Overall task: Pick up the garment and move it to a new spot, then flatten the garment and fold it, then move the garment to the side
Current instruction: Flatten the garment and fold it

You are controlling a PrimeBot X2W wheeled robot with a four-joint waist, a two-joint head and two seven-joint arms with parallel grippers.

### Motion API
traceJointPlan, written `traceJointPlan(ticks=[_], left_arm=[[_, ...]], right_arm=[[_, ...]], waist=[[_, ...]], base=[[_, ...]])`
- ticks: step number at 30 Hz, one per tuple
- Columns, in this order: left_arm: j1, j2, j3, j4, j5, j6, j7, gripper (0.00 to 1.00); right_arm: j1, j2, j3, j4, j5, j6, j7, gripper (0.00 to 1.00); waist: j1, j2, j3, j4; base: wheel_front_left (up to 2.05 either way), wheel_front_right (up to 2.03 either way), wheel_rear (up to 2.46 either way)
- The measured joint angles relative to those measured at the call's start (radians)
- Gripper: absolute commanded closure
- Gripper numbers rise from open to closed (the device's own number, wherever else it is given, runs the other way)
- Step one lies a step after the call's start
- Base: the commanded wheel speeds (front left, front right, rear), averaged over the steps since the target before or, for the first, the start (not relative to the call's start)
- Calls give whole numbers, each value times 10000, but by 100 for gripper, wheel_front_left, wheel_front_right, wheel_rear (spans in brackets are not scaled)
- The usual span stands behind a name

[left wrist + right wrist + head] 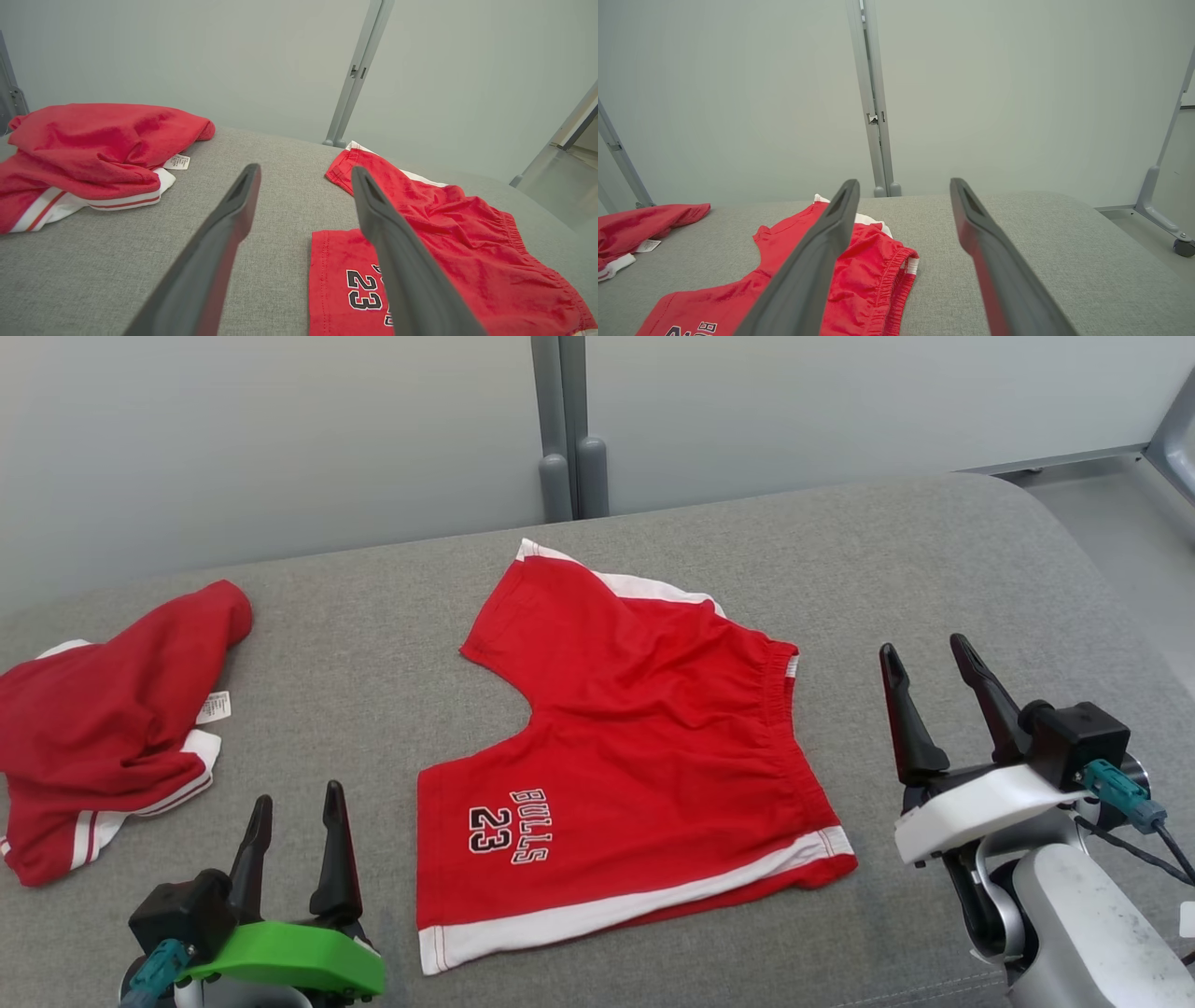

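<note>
**Grey padded surface [373, 644], red shorts [653, 737] spread at its middle**

The shorts lie mostly flat, with the elastic waistband toward the right edge. One leg reaches toward the far edge and the other toward the near edge. The near leg has a white hem and carries a "BULLS 23" print [509, 826].

The left gripper [299, 793] hovers by the near edge, just left of that leg, its jaws spread and empty. The right gripper [925, 644] hovers right of the waistband, clear of the cloth, with its jaws also wide and holding nothing.

A second red garment [103, 719] with white stripes sits crumpled at the left edge, well apart from the shorts, its white label [214, 707] showing. Pale wall panels [233, 429] and a grey post [565, 429] stand behind the far edge.
</note>
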Motion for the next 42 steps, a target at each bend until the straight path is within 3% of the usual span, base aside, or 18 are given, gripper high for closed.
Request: traceJointPlan(ticks=[12, 19, 31, 42], left_arm=[[17, -71, 12, -92, 27, 0, 0, 0], [272, -75, -221, 447, 19, -4, 23, 0], [851, -77, -1304, 1580, -19, -591, 1114, 0], [761, -77, -1494, 2374, -33, -863, 1342, 0]], right_arm=[[139, 81, -102, -33, -73, 19, 0, 0], [270, 98, -71, 274, -73, 196, -2, 0], [636, 6, 127, 1003, -73, 414, -10, 0], [566, 67, 98, 1152, -75, 614, -10, 0]], waist=[[0, 0, 44, 37], [0, 0, 106, 50], [0, 0, 517, 45], [0, 0, 819, -104]], base=[[0, 0, 0], [0, 0, 0], [0, 0, 0], [0, 0, 0]])
